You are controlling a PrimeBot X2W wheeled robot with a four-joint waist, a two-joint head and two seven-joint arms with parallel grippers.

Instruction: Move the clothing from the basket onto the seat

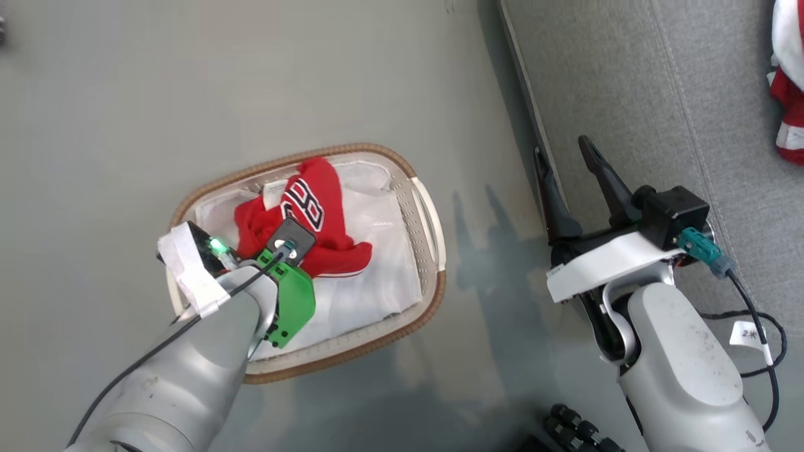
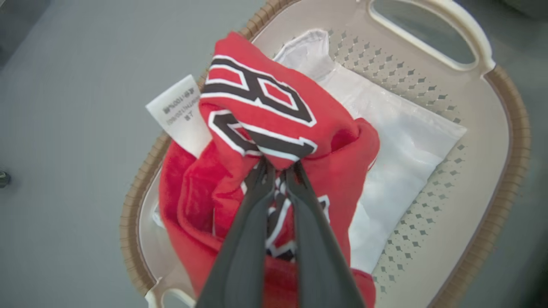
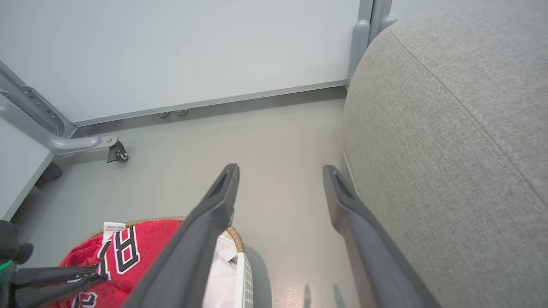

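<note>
The basket (image 1: 433,295) stands on the grey floor left of the seat (image 1: 659,94). Inside it a red garment with black-and-white lettering (image 1: 320,207) lies bunched on the white liner (image 1: 377,251). My left gripper (image 2: 280,164) is shut on a fold of this garment (image 2: 265,107), just below the lettering; a white care label (image 2: 180,113) sticks out beside it. My right gripper (image 1: 561,147) hangs open and empty over the floor at the seat's edge (image 3: 449,149), between basket and sofa. A second red and white garment (image 1: 788,94) lies on the seat at the far right.
A pale wall panel and a metal frame foot with a caster (image 3: 115,152) stand beyond the basket. Black cables with a white tag (image 1: 754,333) trail over the seat near my right arm. Dark ribbed parts (image 1: 578,430) sit at the bottom edge.
</note>
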